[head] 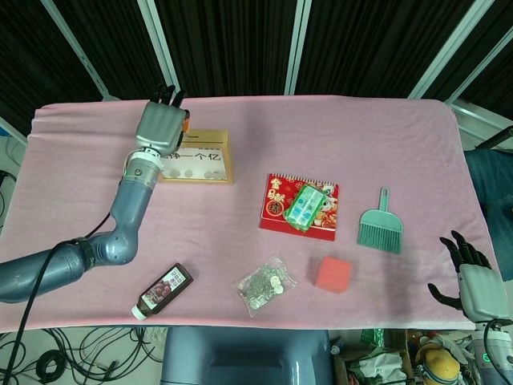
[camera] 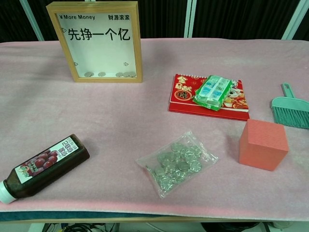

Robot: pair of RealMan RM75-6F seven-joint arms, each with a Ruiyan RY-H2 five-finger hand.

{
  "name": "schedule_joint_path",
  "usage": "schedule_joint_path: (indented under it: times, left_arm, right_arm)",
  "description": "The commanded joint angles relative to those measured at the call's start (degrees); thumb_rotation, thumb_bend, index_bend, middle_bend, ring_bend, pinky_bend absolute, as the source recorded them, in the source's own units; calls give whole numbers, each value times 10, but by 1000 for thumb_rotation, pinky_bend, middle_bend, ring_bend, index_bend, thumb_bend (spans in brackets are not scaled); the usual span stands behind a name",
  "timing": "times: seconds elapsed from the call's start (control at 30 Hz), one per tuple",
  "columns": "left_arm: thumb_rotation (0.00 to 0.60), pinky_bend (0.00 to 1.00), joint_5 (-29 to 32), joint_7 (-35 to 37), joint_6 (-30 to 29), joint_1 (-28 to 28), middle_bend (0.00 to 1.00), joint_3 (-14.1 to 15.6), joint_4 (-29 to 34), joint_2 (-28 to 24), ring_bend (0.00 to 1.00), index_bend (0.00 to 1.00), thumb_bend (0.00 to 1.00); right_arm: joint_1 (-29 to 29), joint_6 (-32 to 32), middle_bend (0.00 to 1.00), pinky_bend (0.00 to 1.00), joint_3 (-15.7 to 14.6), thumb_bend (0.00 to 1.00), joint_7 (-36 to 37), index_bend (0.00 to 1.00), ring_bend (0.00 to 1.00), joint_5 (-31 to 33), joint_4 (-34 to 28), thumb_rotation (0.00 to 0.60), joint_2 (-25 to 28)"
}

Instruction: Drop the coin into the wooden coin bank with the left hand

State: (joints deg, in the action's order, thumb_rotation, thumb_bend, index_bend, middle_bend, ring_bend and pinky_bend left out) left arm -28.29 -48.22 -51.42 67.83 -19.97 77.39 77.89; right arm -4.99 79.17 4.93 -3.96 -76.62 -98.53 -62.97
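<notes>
The left hand (head: 159, 127) is above the top left part of the wooden coin bank (camera: 100, 41), which stands upright at the back left of the pink cloth (head: 321, 144). The back of the hand faces the head camera and its dark fingers (head: 169, 97) point away, so I cannot tell if they pinch the coin; the coin itself is not visible, only a small orange spot at the side of the hand. Some coins (camera: 107, 74) lie at the bottom of the bank behind its window. The right hand (head: 473, 281) is at the lower right, beside the table edge, with its fingers spread and nothing in them. A bag of coins (camera: 177, 162) lies near the front edge, between a dark bottle (camera: 44, 166) and a red block (camera: 263, 144).
</notes>
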Motion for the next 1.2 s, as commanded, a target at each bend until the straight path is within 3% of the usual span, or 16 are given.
schedule_joint_path:
  times: [0.03, 0.37, 0.8, 0.87, 1.13, 1.2]
  left_arm:
    - [600, 0, -5, 10, 7, 7, 100, 9, -24, 13, 0, 574, 479]
    - [600, 0, -13, 29, 19, 16, 98, 25, -70, 38, 0, 574, 480]
    - [600, 0, -14, 30, 19, 19, 92, 39, -79, 45, 0, 549, 479]
    - [600, 0, -16, 31, 17, 20, 86, 41, -79, 45, 0, 501, 479]
    - [600, 0, -12, 26, 27, 20, 47, 50, -58, 29, 0, 138, 471]
    - [600, 0, -10, 26, 24, 21, 45, 49, -49, 23, 0, 100, 471]
  right_arm:
    - [0, -1, 21, 159, 0, 166, 1, 146, 100, 1, 0, 600, 0]
    - [-1, -3, 20, 159, 1, 166, 3, 146, 100, 5, 0, 600, 1]
    - [-2, -7, 21, 159, 3, 165, 5, 147, 100, 10, -2, 600, 2]
    - [-2, -7, 21, 159, 3, 165, 5, 147, 100, 11, -2, 600, 2]
    - [-3, -9, 21, 159, 4, 166, 5, 147, 100, 13, -3, 600, 3]
    - [-3, -9, 21, 159, 3, 166, 5, 147, 100, 12, -3, 600, 3]
